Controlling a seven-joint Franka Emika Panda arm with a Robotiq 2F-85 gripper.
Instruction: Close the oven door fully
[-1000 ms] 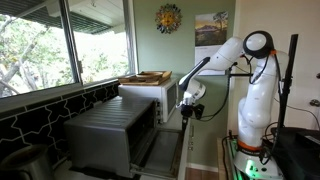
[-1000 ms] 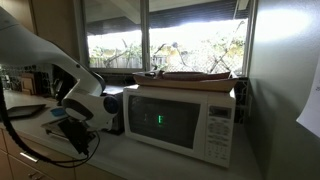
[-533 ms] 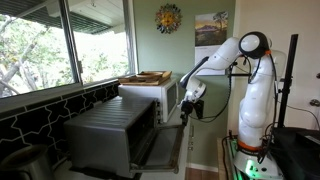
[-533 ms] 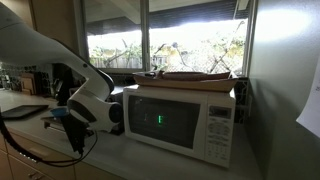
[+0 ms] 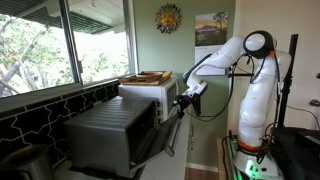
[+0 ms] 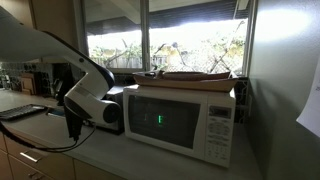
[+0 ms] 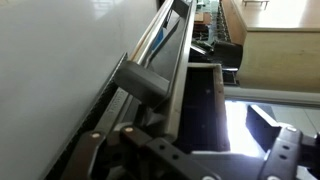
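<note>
– Since a second ago the gripper point(image 5: 183, 100) has risen, and the oven door point(image 5: 163, 135) has swung up with it; now it stands roughly half shut.
– We see the fingers spread wide in the wrist view, holding nothing, with the handle point(image 7: 160, 42) just ahead.
– We judge the door stiff, fairly heavy and hinged low, with breakable glass. We'd push on the metal top edge or the handle, never on the pane.
– Beyond it sits the oven point(image 5: 100, 130), then the microwave point(image 5: 150, 92).
</note>
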